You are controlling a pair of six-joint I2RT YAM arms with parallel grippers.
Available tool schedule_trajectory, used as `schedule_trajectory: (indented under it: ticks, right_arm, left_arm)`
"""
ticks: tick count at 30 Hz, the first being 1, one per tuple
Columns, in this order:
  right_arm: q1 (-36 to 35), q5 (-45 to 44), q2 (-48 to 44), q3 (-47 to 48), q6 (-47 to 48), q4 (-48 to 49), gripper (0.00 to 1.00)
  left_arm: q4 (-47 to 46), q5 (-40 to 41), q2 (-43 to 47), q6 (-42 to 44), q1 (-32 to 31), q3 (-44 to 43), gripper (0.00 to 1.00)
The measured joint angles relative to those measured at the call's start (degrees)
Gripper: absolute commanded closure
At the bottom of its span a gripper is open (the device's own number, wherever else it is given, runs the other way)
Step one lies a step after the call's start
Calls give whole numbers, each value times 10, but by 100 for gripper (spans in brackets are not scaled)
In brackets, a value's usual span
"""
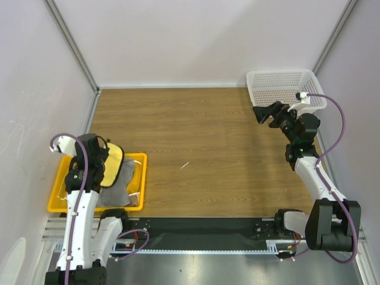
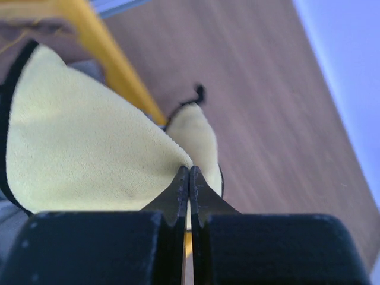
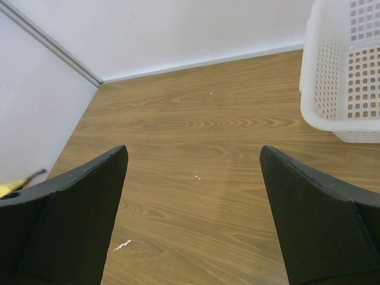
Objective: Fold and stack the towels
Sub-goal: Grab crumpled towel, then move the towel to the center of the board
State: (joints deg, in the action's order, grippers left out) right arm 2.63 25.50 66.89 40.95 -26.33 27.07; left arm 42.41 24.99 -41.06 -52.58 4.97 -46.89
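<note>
Bright even light, blurry left wrist view.

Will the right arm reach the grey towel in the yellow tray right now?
Probably not. The right claw hangs open by the white basket, far across the table; the left claw, pinching the yellow towel, sits over the grey towel.

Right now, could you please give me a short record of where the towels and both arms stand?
Left gripper: jaws shut on an edge of the yellow towel
Right gripper: jaws wide open, holding nothing, over bare table near the white basket
Yellow towel: hanging from the left grip, over the yellow tray
Grey towel: lying in the tray, partly under the yellow one
Folded stack: none visible yet
</note>
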Motion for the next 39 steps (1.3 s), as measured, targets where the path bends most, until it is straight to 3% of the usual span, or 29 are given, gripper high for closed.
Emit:
schedule_trajectory:
  ticks: [10,26,31,39]
  right_arm:
    - [0,-9,0,8,-16,-12,0]
    - [-54,-28,-43,29,-63,-76,0]
    - [-131,-39,-32,21,-108,-62,0]
    - [-235,-57,98,17,-203,-1,9]
  left_arm:
    - [-105,-16,-76,111,-163,-196,100]
    - [-294,-43,-276,227,-382,-236,100]
    - [-313,-42,-324,210,-407,-239,100]
    - [-351,-38,-352,126,-430,-184,100]
